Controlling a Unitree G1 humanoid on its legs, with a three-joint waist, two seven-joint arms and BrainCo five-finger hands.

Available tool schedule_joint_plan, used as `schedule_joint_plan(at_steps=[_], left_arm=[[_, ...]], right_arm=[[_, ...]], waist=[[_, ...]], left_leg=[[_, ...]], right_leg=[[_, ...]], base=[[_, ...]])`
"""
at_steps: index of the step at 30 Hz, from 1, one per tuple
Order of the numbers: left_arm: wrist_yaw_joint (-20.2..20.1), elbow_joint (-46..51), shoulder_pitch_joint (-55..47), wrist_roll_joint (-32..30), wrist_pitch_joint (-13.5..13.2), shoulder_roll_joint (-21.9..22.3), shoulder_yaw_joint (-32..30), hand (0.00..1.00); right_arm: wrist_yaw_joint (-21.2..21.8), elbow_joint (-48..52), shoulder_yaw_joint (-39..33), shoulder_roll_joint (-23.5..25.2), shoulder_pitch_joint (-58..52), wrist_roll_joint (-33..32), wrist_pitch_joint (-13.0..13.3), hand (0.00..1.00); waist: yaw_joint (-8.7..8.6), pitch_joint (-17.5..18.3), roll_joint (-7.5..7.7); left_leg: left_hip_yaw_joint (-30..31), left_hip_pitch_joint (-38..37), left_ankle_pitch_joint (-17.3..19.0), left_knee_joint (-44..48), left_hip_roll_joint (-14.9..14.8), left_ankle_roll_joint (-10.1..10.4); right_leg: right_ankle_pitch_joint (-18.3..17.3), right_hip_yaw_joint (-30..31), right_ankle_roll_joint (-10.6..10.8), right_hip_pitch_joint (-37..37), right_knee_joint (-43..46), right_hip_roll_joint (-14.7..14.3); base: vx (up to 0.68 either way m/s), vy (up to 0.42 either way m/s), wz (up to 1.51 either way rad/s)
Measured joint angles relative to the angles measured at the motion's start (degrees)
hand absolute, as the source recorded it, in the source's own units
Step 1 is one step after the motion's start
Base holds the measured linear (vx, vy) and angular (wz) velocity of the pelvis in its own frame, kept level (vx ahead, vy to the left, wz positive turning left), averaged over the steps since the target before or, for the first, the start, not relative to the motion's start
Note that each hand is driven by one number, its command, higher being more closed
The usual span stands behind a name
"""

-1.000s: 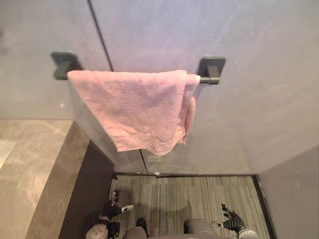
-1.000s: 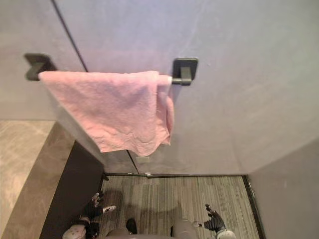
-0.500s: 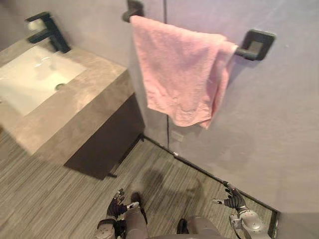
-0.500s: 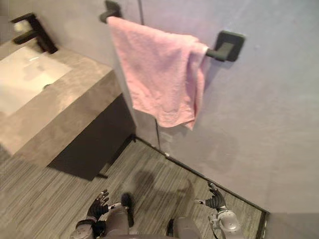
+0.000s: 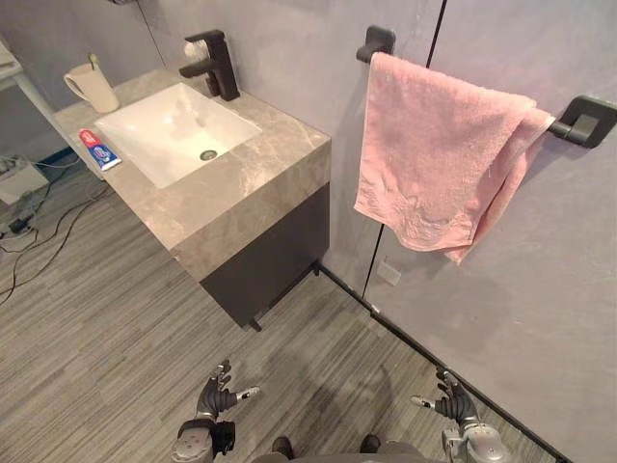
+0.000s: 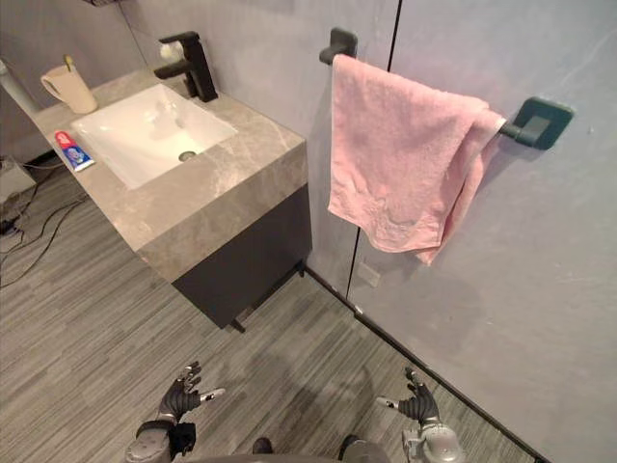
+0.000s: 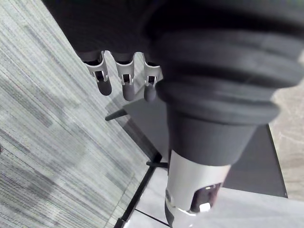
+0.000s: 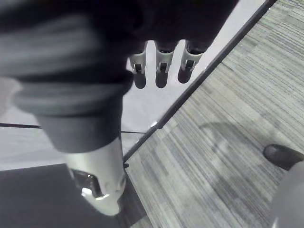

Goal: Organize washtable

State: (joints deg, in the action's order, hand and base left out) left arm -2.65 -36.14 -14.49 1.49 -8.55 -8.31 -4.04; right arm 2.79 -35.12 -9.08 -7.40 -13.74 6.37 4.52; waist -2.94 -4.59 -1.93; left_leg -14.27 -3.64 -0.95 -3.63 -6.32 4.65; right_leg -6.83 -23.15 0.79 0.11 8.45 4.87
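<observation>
My left hand point(image 5: 218, 396) and right hand point(image 5: 449, 406) hang at the frame's bottom, fingers spread, holding nothing. The washtable point(image 5: 260, 172) lies well apart at upper left, nearer the left hand. A toothpaste tube point(image 5: 97, 150) and what looks like a toothbrush cup point(image 5: 93, 88) sit at its far-left corner.

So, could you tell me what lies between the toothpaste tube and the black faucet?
The white sink basin lies between the toothpaste tube and the faucet, as both eye views show.

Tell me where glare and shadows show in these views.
Left eye view: bright glare on the white basin and a sheen on the stone counter. Right eye view: the pink towel throws a faint shadow on the grey wall beside it.
</observation>
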Motion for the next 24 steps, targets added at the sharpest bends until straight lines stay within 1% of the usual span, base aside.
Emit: schedule_joint_plan(at_steps=[2, 5, 7, 8, 9, 10, 11, 12, 13, 14, 15, 16, 17, 18, 19, 20, 21, 22, 23, 24], left_arm=[[-0.47, -0.55, -0.74, -0.03, 0.52, 0.00, -0.02, 0.00], [-0.91, -1.33, -1.55, -0.05, 0.68, 0.03, -0.03, 0.00], [-0.90, -1.54, -1.73, -0.04, 0.75, 0.02, -0.05, 0.00], [-0.88, -1.47, -1.41, -0.04, 0.70, 0.02, -0.06, 0.00], [-0.82, -1.39, -0.65, 0.01, 0.67, 0.02, -0.07, 0.00], [-0.80, -1.28, -0.31, 0.00, 0.66, 0.02, -0.06, 0.00], [-0.66, 0.02, -0.03, 0.10, 0.65, 0.02, -0.01, 0.00], [-0.66, 1.37, -0.11, 0.12, 0.59, 0.07, 0.23, 0.00], [-0.66, 1.58, -0.08, 0.17, 0.61, 0.12, 0.37, 0.00], [-0.67, 1.69, -0.16, 0.25, 0.69, 0.12, 0.89, 0.00], [-0.66, 1.79, -0.15, 0.41, 0.76, 0.14, 1.14, 0.00], [-0.64, 1.93, -0.04, 0.60, 0.78, 0.18, 1.28, 0.00], [-0.37, 2.00, 0.59, 0.67, 0.74, 0.25, 1.30, 0.00], [0.06, 2.02, 0.81, 0.87, 0.62, 0.30, 1.31, 0.00], [0.57, 1.99, 1.20, 1.45, 0.52, 0.58, 1.33, 0.00], [1.14, 1.77, 2.62, 2.57, 0.56, 0.29, 1.26, 0.00], [1.56, 2.02, 3.16, 2.75, 0.48, -0.29, 1.31, 0.00], [1.52, 2.09, 3.71, 2.91, 0.33, -1.59, 1.35, 0.00], [1.51, 2.06, 3.74, 2.91, 0.40, -2.18, 1.36, 0.00], [1.51, 2.05, 3.31, 2.90, 0.41, -2.36, 1.29, 0.00]], right_arm=[[0.03, -0.31, 0.00, 0.15, -0.21, 0.01, -0.08, 0.00], [0.03, -1.45, 0.06, 0.14, -0.12, 0.11, -0.15, 0.00], [0.04, -1.82, 0.50, 0.11, -0.11, 0.51, -0.40, 0.00], [0.05, -1.86, 0.73, 0.14, 0.06, 0.52, -0.48, 0.00], [0.02, -2.36, 0.73, 0.09, 0.68, 0.51, -0.49, 0.00], [0.02, -2.76, 0.73, 0.00, 1.14, 0.50, -0.52, 0.00], [-0.08, -3.50, 0.70, -0.07, 2.33, 0.48, -0.55, 0.00], [-0.16, -4.11, 0.53, -0.21, 3.41, 0.47, -0.64, 0.00], [-0.22, -4.03, 0.48, -0.37, 3.62, 0.48, -0.63, 0.00], [-0.28, -4.04, 0.46, -0.87, 4.02, 0.56, -0.64, 0.00], [-0.28, -4.04, 0.36, -1.25, 4.13, 0.56, -0.64, 0.00], [-0.35, -4.08, 0.44, -1.51, 4.26, 0.96, -0.60, 0.00], [-0.54, -4.12, 0.18, -2.28, 4.30, 1.01, -0.60, 0.00], [-0.62, -4.11, -0.05, -2.87, 4.35, 1.01, -0.60, 0.00], [-0.75, -4.23, -0.55, -3.95, 4.31, 1.02, -0.61, 0.00], [-1.29, -5.55, -1.86, -3.55, 5.39, 0.99, -0.91, 0.00], [-1.42, -5.64, -2.01, -2.65, 5.53, 0.99, -0.94, 0.00], [-1.29, -5.78, -1.67, -0.78, 5.64, 0.99, -0.89, 0.00], [-1.30, -5.85, -1.65, 0.36, 5.59, 0.99, -0.90, 0.00], [-1.29, -5.89, -1.59, 0.90, 5.68, 0.99, -0.90, 0.00]], waist=[[0.03, -0.02, 0.07], [0.41, -0.07, 0.32], [0.37, -0.14, 0.49], [0.30, -0.51, 0.92], [0.34, -0.89, 0.81], [0.38, -1.39, 1.41], [0.40, -2.27, 1.15], [0.53, -3.22, 2.05], [0.56, -3.41, 2.22], [0.54, -3.58, 2.42], [0.46, -3.83, 2.86], [0.30, -3.93, 3.19], [-0.04, -3.85, 2.97], [-0.09, -3.74, 2.31], [-0.62, -3.71, 0.12], [-0.67, -3.77, -0.24], [-0.74, -4.05, 0.73], [0.10, -4.42, 2.33], [0.90, -4.49, 3.24], [1.56, -4.60, 3.47]], left_leg=[[0.32, -0.63, -1.24, -1.83, 0.40, -0.18], [1.08, -0.47, -1.27, -2.06, 0.41, -0.17], [2.36, 0.17, -1.47, -2.03, 0.55, -0.23], [3.73, 1.70, -1.91, -1.16, 0.79, -0.45], [5.51, 4.09, -1.93, 0.80, 1.13, -0.49], [6.36, 5.62, -1.96, 1.85, 1.31, -0.50], [6.31, 7.99, -2.73, 3.70, 1.42, -1.15], [4.14, 9.40, -2.87, 5.34, 1.73, -1.53], [0.90, 10.33, -2.14, 6.99, 1.01, -1.84], [-5.08, 11.09, -0.84, 9.97, -0.98, -3.20], [-7.42, 11.06, -0.33, 11.23, -2.03, -3.86], [-11.49, 10.96, -0.04, 13.68, -4.22, -3.91], [-14.34, 11.15, 0.15, 15.55, -6.46, -3.61], [-14.94, 11.22, -0.02, 15.42, -7.39, -3.41], [-13.45, 10.71, -2.13, 12.70, -9.15, -1.10], [-10.63, 10.24, -0.96, 10.72, -6.61, 0.29], [-10.02, 10.65, -1.04, 10.75, -5.17, -0.11], [-9.05, 11.78, 0.51, 12.54, -3.25, -1.75], [-8.69, 13.18, 2.75, 15.95, -2.66, -2.41], [-8.33, 14.45, 5.41, 19.84, -2.54, -3.17]], right_leg=[[0.20, -0.29, 0.12, 0.11, -0.39, -0.14], [0.44, -0.80, 0.00, 0.42, -0.77, -0.24], [0.42, -2.19, 0.02, 0.61, -0.78, -0.06], [0.47, -4.01, 0.07, 0.35, -0.66, 0.35], [0.52, -6.19, 0.09, -0.01, -0.41, 1.07], [0.53, -7.44, 0.09, -0.39, -0.10, 1.43], [0.54, -10.02, 0.07, -0.59, 0.68, 2.53], [0.66, -12.68, -0.14, -0.81, 1.19, 4.37], [0.66, -13.99, -0.14, -0.80, 1.40, 5.02], [0.68, -16.39, -0.11, -0.19, 1.76, 6.43], [0.71, -17.64, -0.05, 0.16, 2.22, 7.43], [0.78, -19.63, 0.10, 0.74, 3.39, 9.73], [1.28, -21.20, 1.25, 0.96, 4.21, 11.93], [1.76, -22.10, 2.28, 1.37, 4.26, 12.41], [2.46, -23.85, 5.09, 2.26, 3.98, 12.31], [3.75, -24.70, 6.66, 2.85, 3.50, 13.76], [4.61, -24.78, 6.77, 3.12, 2.85, 14.82], [5.82, -24.91, 7.55, 3.78, 1.91, 16.34], [6.57, -24.70, 8.10, 4.06, 1.77, 17.42], [7.05, -24.33, 8.43, 4.54, 2.18, 18.30]], base=[[-0.06, 0.017, 0.06], [-0.04, -0.014, 0.09], [0.00, -0.019, 0.38], [0.00, -0.008, 0.78], [-0.01, 0.001, 0.86], [-0.04, 0.014, 1.03], [-0.08, 0.044, 1.04], [-0.06, 0.063, 1.04], [-0.04, 0.069, 1.03], [0.02, 0.058, 0.84], [0.03, 0.107, 1.07], [0.03, 0.199, 1.00], [0.02, 0.234, 1.01], [0.02, 0.299, 1.00], [0.02, 0.354, 0.99], [0.04, 0.385, 0.94], [0.04, 0.461, 0.76], [0.03, 0.362, 0.49], [0.01, 0.413, 0.36], [0.00, 0.347, 0.25]])
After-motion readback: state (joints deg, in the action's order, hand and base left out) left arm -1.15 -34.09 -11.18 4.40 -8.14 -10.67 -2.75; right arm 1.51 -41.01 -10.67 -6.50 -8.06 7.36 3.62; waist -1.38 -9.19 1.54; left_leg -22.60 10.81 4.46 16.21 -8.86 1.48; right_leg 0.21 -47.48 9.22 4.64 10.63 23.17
